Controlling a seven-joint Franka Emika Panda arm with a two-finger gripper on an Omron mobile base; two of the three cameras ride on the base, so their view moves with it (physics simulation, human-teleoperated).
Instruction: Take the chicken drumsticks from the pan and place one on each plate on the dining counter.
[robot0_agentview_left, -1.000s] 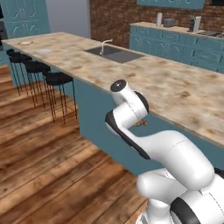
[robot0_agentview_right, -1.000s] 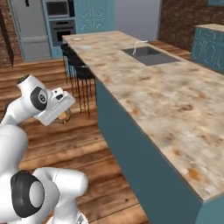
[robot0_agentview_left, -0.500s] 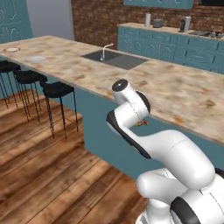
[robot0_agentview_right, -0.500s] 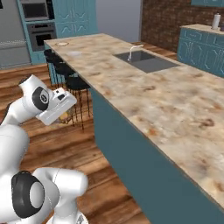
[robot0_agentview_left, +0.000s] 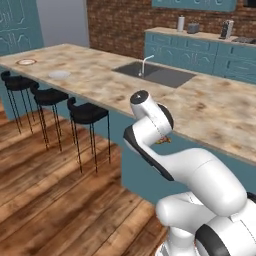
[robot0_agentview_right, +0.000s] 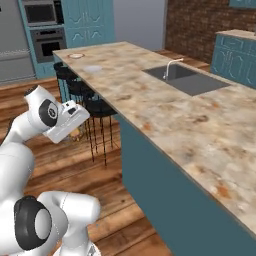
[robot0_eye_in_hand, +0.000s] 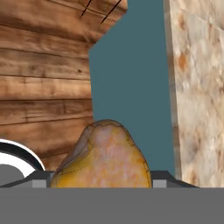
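My gripper (robot0_eye_in_hand: 103, 181) is shut on a golden-brown chicken drumstick (robot0_eye_in_hand: 105, 155), which bulges up between the two fingers. It hangs over the wood floor, close beside the teal base of the dining counter (robot0_eye_in_hand: 197, 87). In the left base view the gripper (robot0_agentview_left: 164, 140) is tucked under the arm's wrist at the counter's edge. A sliver of drumstick (robot0_agentview_right: 75, 134) shows below the hand in the right base view. Two plates (robot0_agentview_left: 26, 62) (robot0_agentview_left: 59, 74) lie far down the dining counter (robot0_agentview_left: 100, 80), apart from each other. The pan is out of view.
A sink (robot0_agentview_left: 155, 74) with a faucet is set into the counter's middle. Three black bar stools (robot0_agentview_left: 87, 112) stand along its near side over the wood floor. A teal wall counter (robot0_agentview_left: 200, 47) with appliances runs behind, and an oven (robot0_agentview_right: 45, 35) stands at the far end.
The whole scene has shifted as the base drove along the counter: the sink slid right, and the stools and plates came nearer. The grip on the drumstick is unchanged.
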